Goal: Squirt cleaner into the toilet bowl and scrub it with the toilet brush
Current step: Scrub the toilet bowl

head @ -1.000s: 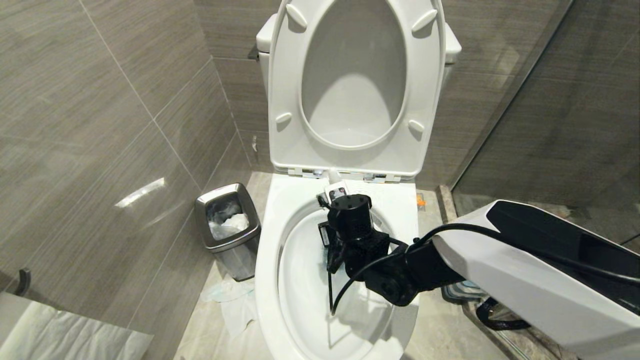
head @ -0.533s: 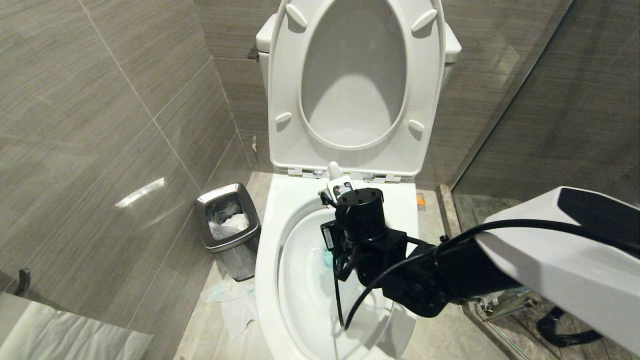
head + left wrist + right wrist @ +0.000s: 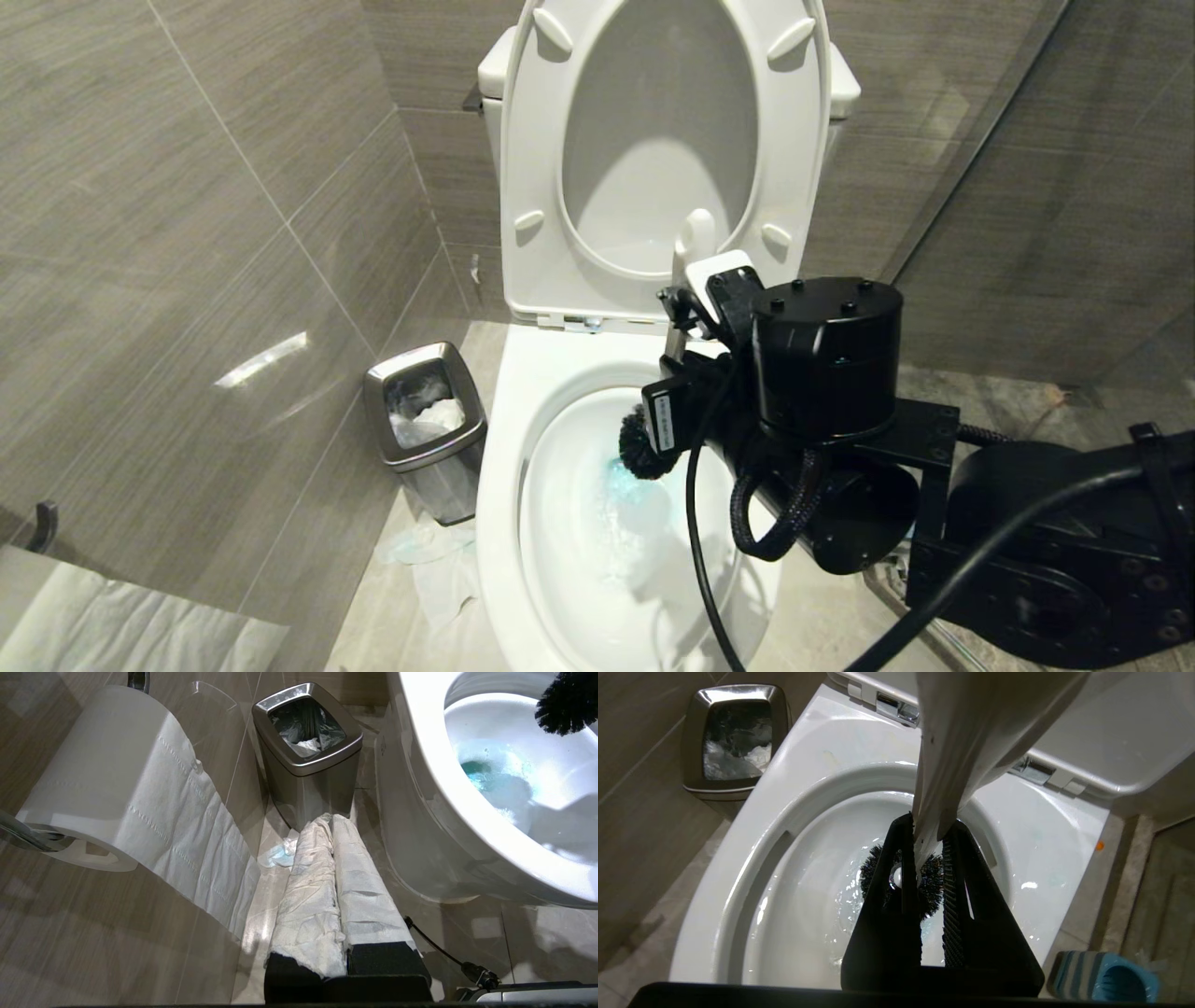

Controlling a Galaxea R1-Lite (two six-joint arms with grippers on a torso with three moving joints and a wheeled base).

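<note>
Raised since a second ago, the right gripper point(image 3: 931, 858) stays clamped on the toilet brush point(image 3: 644, 448), whose black head now hangs clear above the teal cleaner point(image 3: 621, 485) in the toilet bowl point(image 3: 523, 392). At eleven o'clock stands a steel waste bin point(image 3: 425, 420). Parked by the toilet paper roll point(image 3: 117, 788), the left gripper point(image 3: 334, 826) is closed together.

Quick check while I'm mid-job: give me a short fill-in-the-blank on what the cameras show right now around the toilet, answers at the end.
1. The right gripper is shut on the toilet brush, whose bristle head is ____ in colour.
2. The cleaner pooled in the toilet bowl is teal-____.
3. The toilet seat stands ____.
4. The left gripper, its fingers wrapped in white paper, points toward the steel ____.

Missing words: black; blue; raised; waste bin
</note>
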